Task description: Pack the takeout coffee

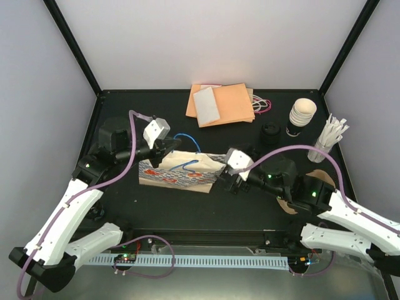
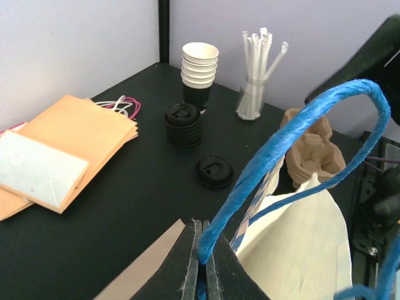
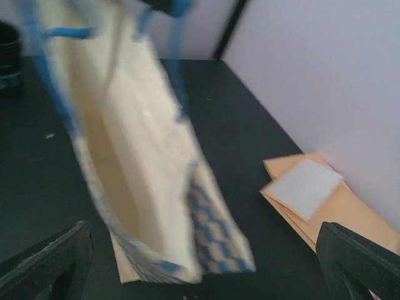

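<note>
**Top view:** The bag (image 1: 178,172) is sitting at table centre. The left gripper (image 1: 166,146), at the bag's 11 o'clock, is clamping shut on the blue handle (image 1: 185,135). The right gripper (image 1: 226,181) is standing at the bag's 3 o'clock end, jaws spread wide and holding nothing. The cup stack (image 1: 302,115) and straws (image 1: 331,134) are standing at 2 o'clock.

**Left wrist view:** Closed fingers (image 2: 187,262) are pinching the handle. A lone black lid (image 2: 214,170) is lying on the table at 12 o'clock.

**Right wrist view:** The camera is looking into the open bag, and the interior is showing blurred. The coffee cannot be located in any view.
</note>
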{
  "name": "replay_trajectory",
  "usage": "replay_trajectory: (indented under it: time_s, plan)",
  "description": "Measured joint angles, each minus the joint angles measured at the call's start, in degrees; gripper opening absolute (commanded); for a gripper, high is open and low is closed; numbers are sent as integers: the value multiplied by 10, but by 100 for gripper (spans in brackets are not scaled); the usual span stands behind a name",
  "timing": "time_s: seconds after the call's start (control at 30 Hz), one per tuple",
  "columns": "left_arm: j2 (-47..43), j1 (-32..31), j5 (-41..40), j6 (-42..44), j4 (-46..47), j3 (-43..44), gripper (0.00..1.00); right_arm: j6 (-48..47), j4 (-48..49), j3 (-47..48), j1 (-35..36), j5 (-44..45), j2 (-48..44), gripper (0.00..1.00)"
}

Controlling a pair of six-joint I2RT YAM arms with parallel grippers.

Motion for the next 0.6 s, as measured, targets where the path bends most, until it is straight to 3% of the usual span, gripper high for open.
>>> replay_trajectory:
  time_s: [0.23, 0.4, 0.53, 0.6]
  plan:
    - [3, 0, -23, 0, -7, 12, 1, 80, 12, 2, -66, 49, 0, 98]
    - [7, -2, -27, -5, -5, 12, 1, 154, -1, 47, -74, 56, 38, 73]
    - [22, -2, -24, -15, -6, 12, 2, 200, -2, 87, -74, 48, 71, 30]
    - [29, -2, -23, -18, -7, 12, 2, 211, 3, 89, -74, 33, 73, 19]
